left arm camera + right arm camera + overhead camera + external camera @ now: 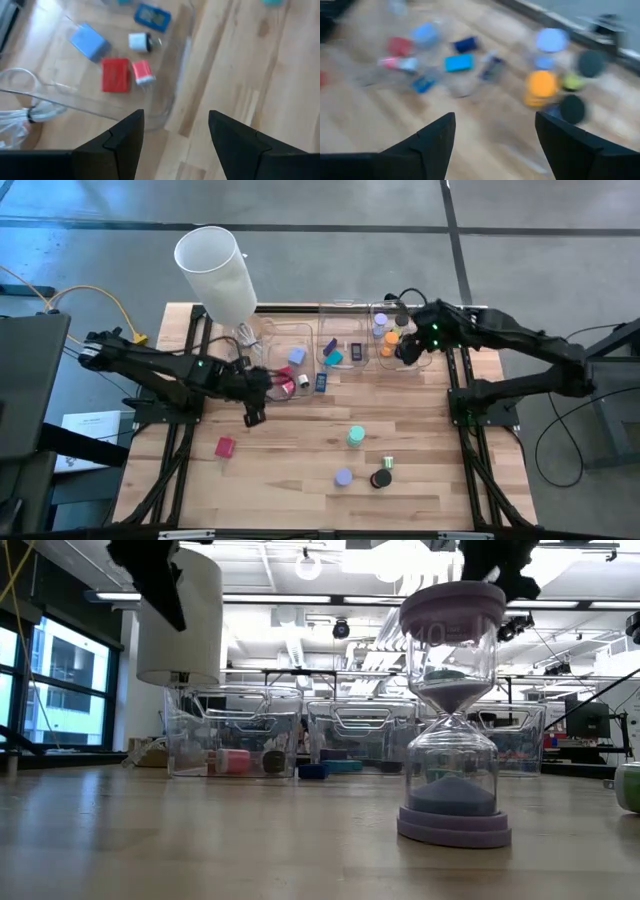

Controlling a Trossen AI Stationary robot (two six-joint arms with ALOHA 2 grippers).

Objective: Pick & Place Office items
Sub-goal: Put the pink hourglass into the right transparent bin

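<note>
The office items [322,370] lie mostly in three clear plastic bins [338,340] at the wooden table's [300,480] far edge. A red block [225,447] lies flat nearer than the bins. An hourglass-shaped lavender piece [452,710] stands upright. The left gripper [256,392] hovers beside the leftmost bin, jaws parted and empty. The right gripper [406,347] hangs over the rightmost bin, spread, holding nothing.

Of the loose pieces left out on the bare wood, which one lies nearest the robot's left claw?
The red block, alone at the table's left side. The left gripper hangs open close by; the other loose pieces sit farther right.
</note>
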